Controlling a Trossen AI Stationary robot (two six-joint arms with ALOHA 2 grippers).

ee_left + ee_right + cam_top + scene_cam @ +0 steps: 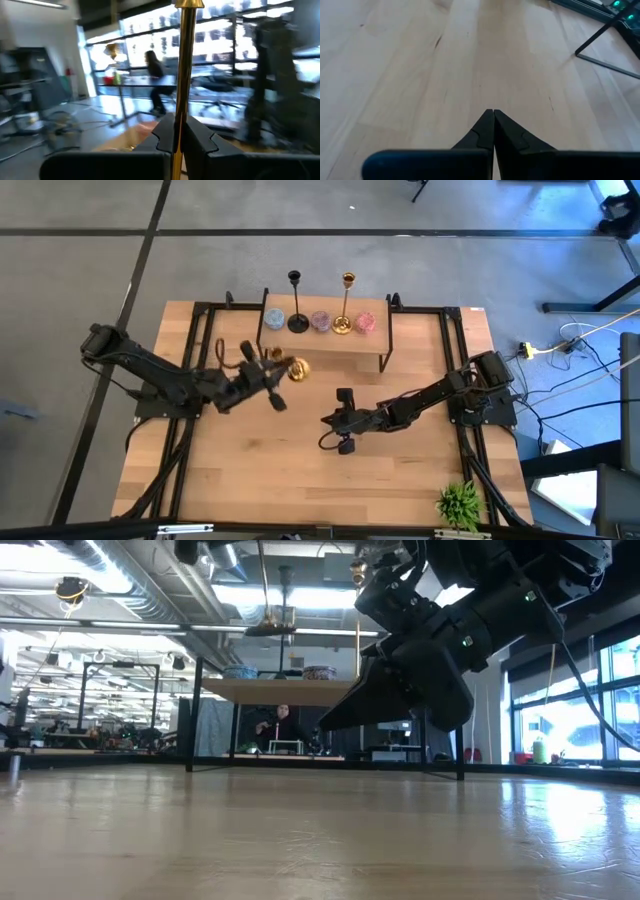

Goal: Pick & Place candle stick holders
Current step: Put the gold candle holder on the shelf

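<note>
We see the left gripper (pixel 177 142) pinching a gold candle holder (pixel 290 368) by its thin stem; in the left wrist view the stem (pixel 184 75) runs straight up from between the fingers, so its long axis lies across the way the gripper points. From above, the holder's round gold base sits just beyond the left gripper (pixel 268 380), on the side toward the small raised shelf (pixel 383 350). It looks lifted well off the table (pixel 260 480).

The shelf lies just ahead of that held piece, and the left arm is the nearer one to it. On the shelf stand a black candle holder (pixel 296 305) and a second gold candle holder (pixel 344 305), both upright and apart from each other. Three small round dishes (pixel 320 321) also sit in a row on the shelf; one lies between the two standing holders, the others outside them. We cannot tell what the dishes hold.

We judge the coming move turns on getting the held stem upright over a free spot on the shelf.

The right gripper (pixel 493 127) has its fingers pressed together on nothing, over bare wood near the table's middle (pixel 343 423), well apart from the shelf, waiting. A green plant (pixel 460 502) sits at the table's near corner behind the right gripper.
</note>
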